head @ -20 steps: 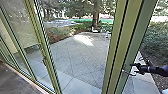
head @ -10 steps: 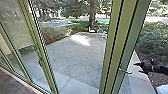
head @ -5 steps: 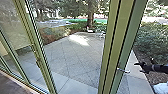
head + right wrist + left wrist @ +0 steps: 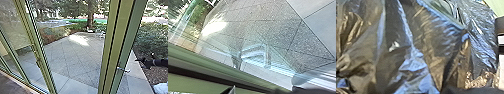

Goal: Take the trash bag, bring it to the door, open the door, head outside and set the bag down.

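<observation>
Close before my left wrist, the trash bag (image 4: 413, 63) spreads in dark, glossy folds with bluish highlights. Whether my left gripper is clamped on it, I cannot tell. Farther out, to the right in the head view, my right gripper (image 4: 142, 62) lies near the door handle (image 4: 123, 70), with a gap visible between them; whether it is spread or closed, I cannot tell. The handle projects from the green door frame (image 4: 119, 47), and whether that door is ajar is likewise unclear. Beyond lie the paving (image 4: 75, 58), the shrubs (image 4: 152, 40) and the tree trunk (image 4: 90, 15).

Probable faults, near to far: the thin film could tear or slide free if its weight hangs on a small pinch, or snag on the frame if carried through too narrow an opening. A grasp placed from the present offset could miss the handle or slip off its end. Driving forward with my right arm extended could knock the gripper against the frame or glass, and a door only partly opened could swing back upon arm or bag.
</observation>
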Robot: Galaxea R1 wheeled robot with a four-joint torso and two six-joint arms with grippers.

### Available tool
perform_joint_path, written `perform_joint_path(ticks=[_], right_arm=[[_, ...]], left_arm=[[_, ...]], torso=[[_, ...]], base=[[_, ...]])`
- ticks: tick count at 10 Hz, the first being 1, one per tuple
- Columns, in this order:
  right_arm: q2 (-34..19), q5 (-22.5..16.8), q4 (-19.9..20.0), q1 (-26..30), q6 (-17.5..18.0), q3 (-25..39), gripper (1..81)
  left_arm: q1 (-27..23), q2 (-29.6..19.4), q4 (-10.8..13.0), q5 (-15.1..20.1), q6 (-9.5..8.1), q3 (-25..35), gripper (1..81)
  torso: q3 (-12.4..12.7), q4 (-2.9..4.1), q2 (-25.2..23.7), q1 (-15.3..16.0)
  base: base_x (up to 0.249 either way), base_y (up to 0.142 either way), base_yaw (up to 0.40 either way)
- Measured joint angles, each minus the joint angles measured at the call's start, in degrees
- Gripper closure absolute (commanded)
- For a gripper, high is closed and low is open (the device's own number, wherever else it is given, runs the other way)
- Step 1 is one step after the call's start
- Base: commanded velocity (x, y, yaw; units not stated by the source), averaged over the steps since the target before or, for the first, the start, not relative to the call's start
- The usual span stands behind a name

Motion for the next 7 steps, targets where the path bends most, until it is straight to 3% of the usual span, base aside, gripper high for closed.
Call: perform_joint_path(ticks=[5, 6, 7], right_arm=[[-0.9, -3.1, -0.9, 5.6, -6.4, -0.1, 1.0], [-1.1, -3.3, -1.0, 5.9, -7.8, -0.7, 1.0], [-1.1, -3.2, -1.4, 5.9, -9.3, -1.2, 1.0]], left_arm=[[0.0, 0.1, 0.0, 0.0, 0.0, 0.0, 81.1], [0.0, 0.1, 0.0, 0.0, 0.0, 0.0, 81.1], [0.0, 0.1, 0.0, 0.1, 0.0, 0.0, 81.1]], torso=[[0.0, 0.0, 0.0, 0.0], [0.0, -0.11, 0.0, 0.0], [0.0, -0.72, 0.0, 0.0]], base=[[0.0, 0.0, 0.0], [0.0, 0.0, 0.0], [0.0, 0.0, 0.0]])
